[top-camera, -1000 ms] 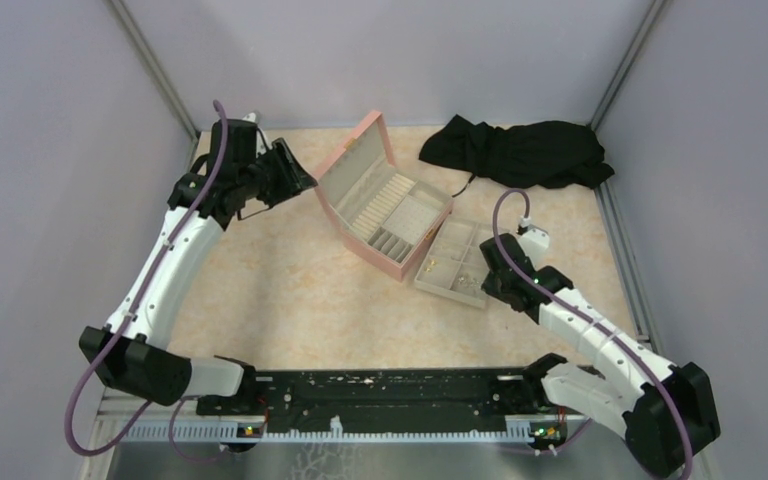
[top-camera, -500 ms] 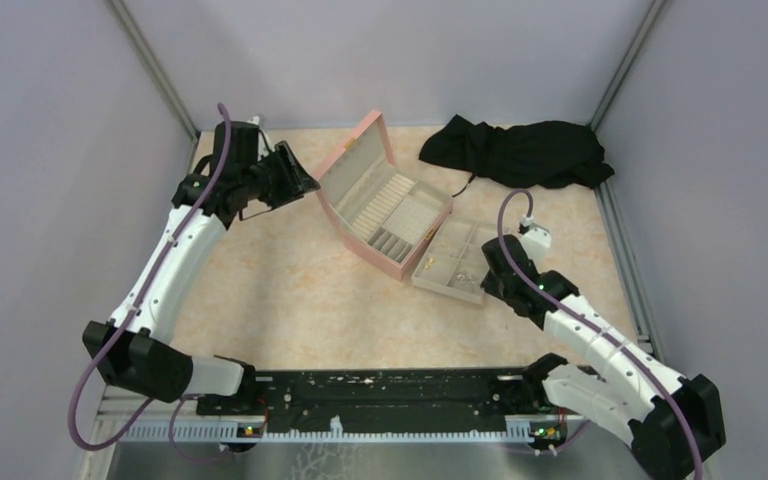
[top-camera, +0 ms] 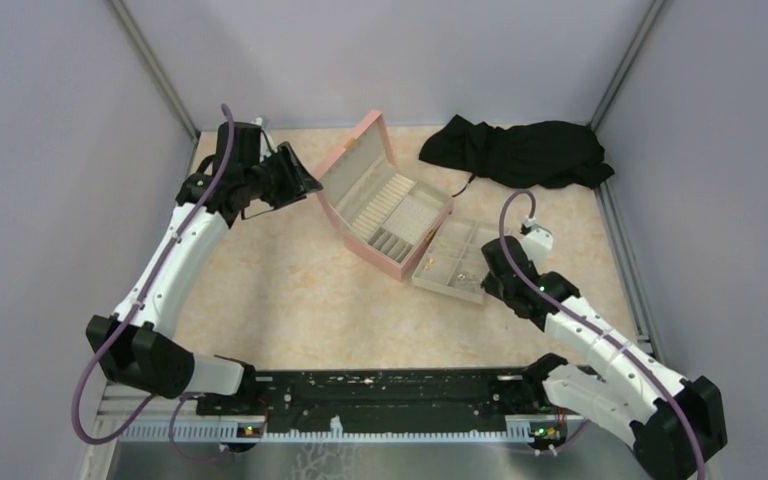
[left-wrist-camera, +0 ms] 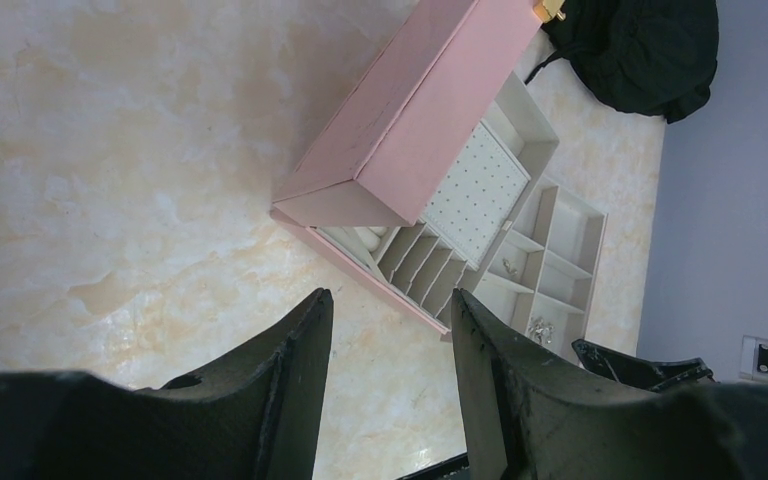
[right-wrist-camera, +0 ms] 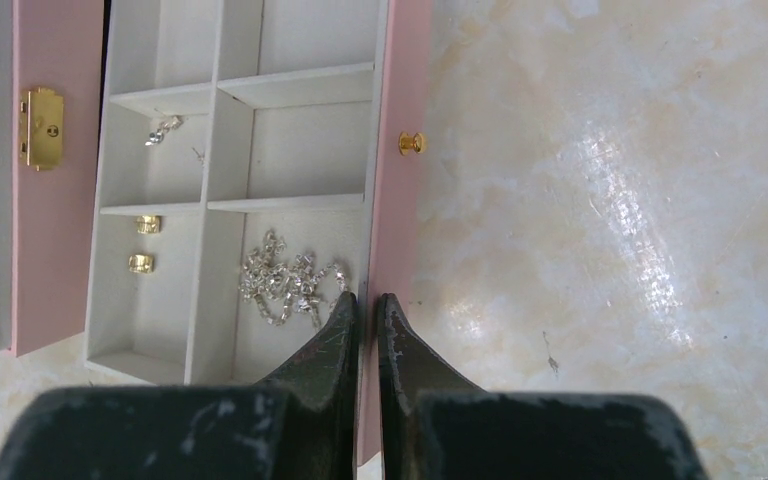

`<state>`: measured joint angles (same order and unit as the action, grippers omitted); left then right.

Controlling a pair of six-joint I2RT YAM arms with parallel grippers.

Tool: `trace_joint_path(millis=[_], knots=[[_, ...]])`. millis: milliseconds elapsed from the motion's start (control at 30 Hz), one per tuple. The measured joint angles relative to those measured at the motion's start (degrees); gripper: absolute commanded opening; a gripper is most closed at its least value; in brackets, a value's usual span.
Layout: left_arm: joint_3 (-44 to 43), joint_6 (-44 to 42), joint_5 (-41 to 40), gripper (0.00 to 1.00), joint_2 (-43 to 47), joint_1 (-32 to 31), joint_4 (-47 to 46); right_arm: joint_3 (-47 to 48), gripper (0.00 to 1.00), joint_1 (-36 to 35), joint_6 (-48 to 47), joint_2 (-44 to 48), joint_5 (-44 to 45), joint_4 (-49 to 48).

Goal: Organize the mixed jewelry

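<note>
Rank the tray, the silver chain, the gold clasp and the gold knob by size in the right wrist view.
Largest to smallest:
1. tray
2. silver chain
3. gold clasp
4. gold knob
The clasp looks clearly bigger than the knob.

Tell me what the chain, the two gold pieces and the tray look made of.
Chain: pale silvery metal, glinting links, possibly stone-set. Gold pieces: polished yellow metal, bright highlights; solid or plated, can't tell. Tray: matte cream lining, probably flocked fabric over board; pink wall looks like faux leather.
</note>
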<state>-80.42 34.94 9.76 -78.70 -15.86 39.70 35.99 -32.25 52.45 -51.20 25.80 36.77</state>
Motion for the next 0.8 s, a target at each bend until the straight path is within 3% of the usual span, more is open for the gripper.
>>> trace_joint_path(millis=[467,667,767,800], knots=[[0.2,0.0,0.9,0.53,-1.7,0.5,-1.1,-2.7,0.00,-0.3,0.6,3.0,0.5,-0.4],[0.5,0.0,1.5,0.53,-2.8,0.6,-1.4,-5.3,0.00,-0.4,1.3,-0.8,-0.3,-2.1],[0.7,0.1,1.7,0.53,-3.0,0.6,-1.5,-6.3,0.31,-0.4,2.3,-4.2,-2.4,-3.1],[0.8,0.1,1.7,0.53,-3.0,0.6,-1.6,-6.4,0.36,-0.4,2.6,-5.0,-3.2,-3.3]])
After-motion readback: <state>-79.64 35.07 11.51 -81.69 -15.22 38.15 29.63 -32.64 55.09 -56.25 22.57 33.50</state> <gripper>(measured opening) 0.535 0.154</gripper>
